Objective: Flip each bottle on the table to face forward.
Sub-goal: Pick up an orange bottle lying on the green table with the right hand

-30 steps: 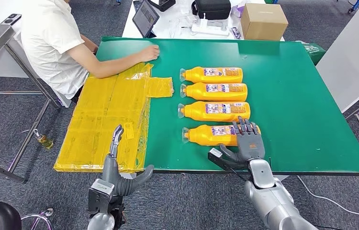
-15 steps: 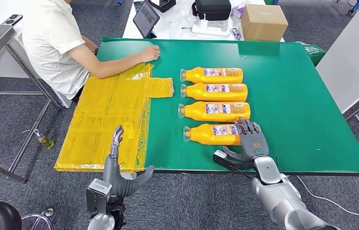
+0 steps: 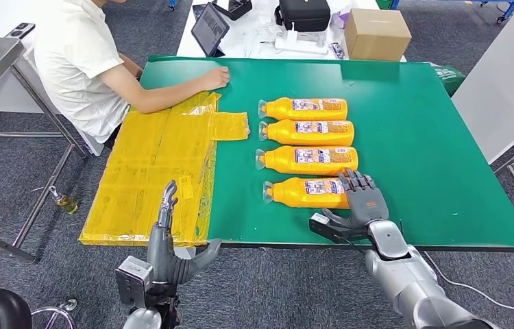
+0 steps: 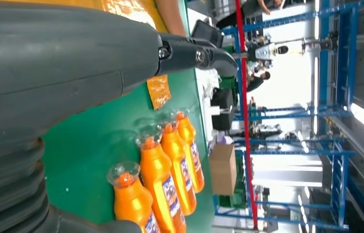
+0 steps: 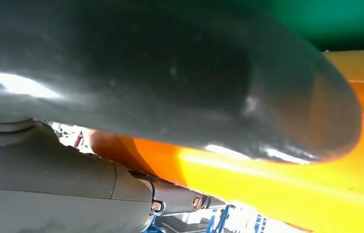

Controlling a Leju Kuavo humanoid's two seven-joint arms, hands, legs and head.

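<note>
Several orange bottles lie side by side on the green table [image 3: 432, 137], caps pointing left and labels up. The nearest bottle [image 3: 302, 192] has my right hand [image 3: 360, 202] at its base end. The fingers [image 3: 353, 184] rest over the base and the thumb is spread apart toward the table's front edge. In the right wrist view the orange bottle [image 5: 277, 184] lies right beside that hand [image 5: 170, 73]. My left hand [image 3: 168, 247] hangs in front of the table edge, empty, with fingers apart. The left wrist view shows the bottle row [image 4: 160, 170] past the left hand [image 4: 73, 58].
A yellow plastic sheet [image 3: 151, 171] covers the table's left part. A seated person [image 3: 83, 62] rests a hand [image 3: 216, 77] on its far corner. A tablet [image 3: 208, 26] and a cardboard box [image 3: 376, 30] stand on the white table behind.
My right hand has slid a little to the right and toward the front edge, along the nearest bottle's base. The left hand has hardly moved. The bottles lie as before.
</note>
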